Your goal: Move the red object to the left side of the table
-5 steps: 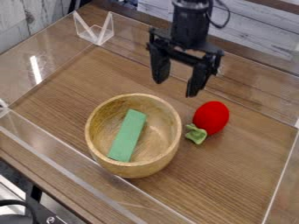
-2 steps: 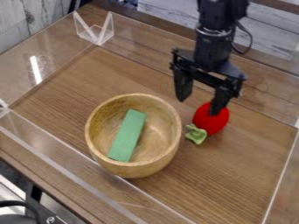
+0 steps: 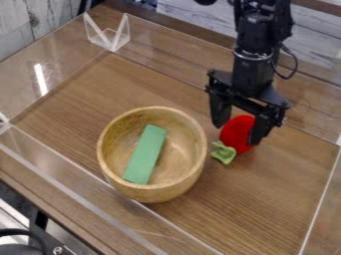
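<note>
The red object (image 3: pixel 237 129) is a small rounded strawberry-like toy with a light green leafy stem (image 3: pixel 224 152), lying on the table (image 3: pixel 107 85) to the right of the wooden bowl. My gripper (image 3: pixel 245 122) hangs straight down over it, open. Its two dark fingers (image 3: pixel 217 105) stand on either side of the red toy's upper part, and I cannot tell whether they touch it. The toy's top is partly hidden behind the fingers.
A round light wooden bowl (image 3: pixel 186 169) holds a flat green block (image 3: pixel 144 153) at centre front. Low clear acrylic walls (image 3: pixel 54 45) border the table, with a clear bracket (image 3: pixel 107 33) at the back left. The bowl sits close to the toy's left.
My gripper has moved right and down, from above the bare wood behind the bowl to straddling the red toy. It stayed open. The toy and the bowl have not moved.
</note>
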You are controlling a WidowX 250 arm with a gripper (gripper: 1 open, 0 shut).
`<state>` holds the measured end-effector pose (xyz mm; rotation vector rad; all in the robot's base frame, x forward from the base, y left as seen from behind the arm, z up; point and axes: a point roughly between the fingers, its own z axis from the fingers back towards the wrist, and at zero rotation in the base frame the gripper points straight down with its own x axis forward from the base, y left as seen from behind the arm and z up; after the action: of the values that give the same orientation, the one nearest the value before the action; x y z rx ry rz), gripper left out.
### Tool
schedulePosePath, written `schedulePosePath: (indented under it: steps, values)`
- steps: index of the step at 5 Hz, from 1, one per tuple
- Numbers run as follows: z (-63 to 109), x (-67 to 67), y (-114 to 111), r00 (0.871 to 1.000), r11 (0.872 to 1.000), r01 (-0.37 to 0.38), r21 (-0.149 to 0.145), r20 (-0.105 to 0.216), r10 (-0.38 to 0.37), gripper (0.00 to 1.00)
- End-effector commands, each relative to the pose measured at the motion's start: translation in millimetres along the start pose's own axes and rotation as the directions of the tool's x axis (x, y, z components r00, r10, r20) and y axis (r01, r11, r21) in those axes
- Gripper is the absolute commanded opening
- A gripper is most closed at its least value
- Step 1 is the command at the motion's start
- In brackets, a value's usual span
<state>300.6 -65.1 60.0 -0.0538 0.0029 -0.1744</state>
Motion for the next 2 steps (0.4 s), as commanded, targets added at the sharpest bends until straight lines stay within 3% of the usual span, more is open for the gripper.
schedulePosePath:
  steps: [1, 2]
  values:
    - [10.5, 4.4, -1.1, 0.998, 1.000, 0.027, -0.001, 0.064, -0.026, 1.00]
    - [13.6, 4.7, 0.7, 0.995, 1.000, 0.031, -0.004, 0.091, -0.030, 1.00]
